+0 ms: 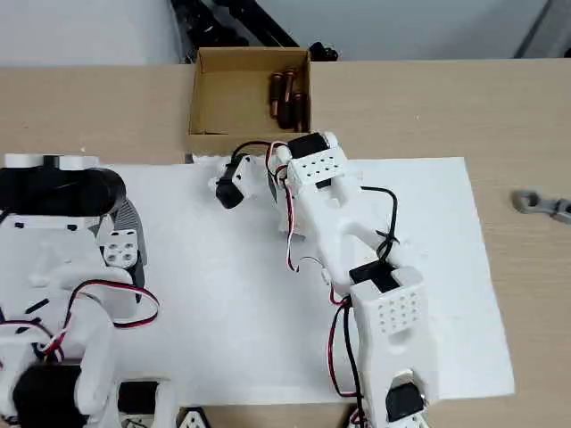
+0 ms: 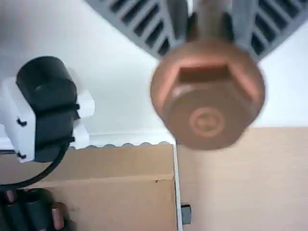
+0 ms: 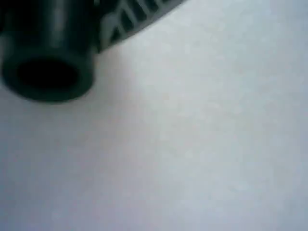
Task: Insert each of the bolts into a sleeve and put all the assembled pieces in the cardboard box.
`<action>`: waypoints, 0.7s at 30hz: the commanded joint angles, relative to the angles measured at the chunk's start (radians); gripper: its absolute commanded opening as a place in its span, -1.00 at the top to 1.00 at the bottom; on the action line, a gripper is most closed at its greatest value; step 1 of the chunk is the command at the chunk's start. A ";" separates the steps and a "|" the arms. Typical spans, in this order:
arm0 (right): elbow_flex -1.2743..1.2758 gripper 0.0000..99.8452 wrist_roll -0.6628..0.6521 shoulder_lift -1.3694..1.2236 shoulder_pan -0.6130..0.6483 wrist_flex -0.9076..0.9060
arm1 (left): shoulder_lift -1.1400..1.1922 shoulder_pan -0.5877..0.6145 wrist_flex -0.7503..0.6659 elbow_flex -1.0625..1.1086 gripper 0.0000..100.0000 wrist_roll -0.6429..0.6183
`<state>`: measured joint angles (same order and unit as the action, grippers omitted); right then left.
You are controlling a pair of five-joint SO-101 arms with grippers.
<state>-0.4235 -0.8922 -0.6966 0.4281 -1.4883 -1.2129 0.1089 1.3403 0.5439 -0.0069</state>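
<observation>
Closest to your lens is the copper bolt (image 2: 207, 94), seen head-on, its shaft clenched between the grey ribbed fingers (image 2: 130, 19) of your left claw (image 2: 209, 19). Beyond it you have the scalloped edge of the white mat (image 2: 120, 72) and the cardboard box (image 2: 96, 163), with the other arm's black camera (image 2: 45, 106) just beside that edge.

From overhead, your left arm (image 1: 62, 267) sits folded at 8 o'clock on the mat. The box stands on the wooden surface (image 1: 89, 107) at 12 o'clock, just beside the mat's far edge. A bundle of assembled pieces (image 1: 290, 98) lies against its 3 o'clock wall.

Your right arm (image 1: 339, 214) runs from 5 o'clock up toward 12, its wrist just short of the box's near wall. Your right claw (image 3: 108, 21) is grasping a black sleeve (image 3: 48, 62), open end toward the lens, over bare mat.

At 3 o'clock a small metal tool (image 1: 540, 203) lies on the surface, off the mat.
</observation>
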 commanded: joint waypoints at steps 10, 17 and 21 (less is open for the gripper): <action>0.000 0.60 -0.006 -0.042 0.013 0.042 | 0.003 0.005 0.000 -0.035 0.98 -0.002; 0.002 0.61 -0.006 -0.053 0.012 0.041 | 0.003 0.005 0.000 -0.035 0.98 -0.002; 0.002 0.83 -0.008 -0.051 0.015 0.012 | 0.003 0.005 0.000 -0.035 0.98 0.000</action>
<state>-0.4342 -0.8907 -0.7012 0.4358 -1.4853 -1.2129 0.1089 1.3403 0.5439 -0.0069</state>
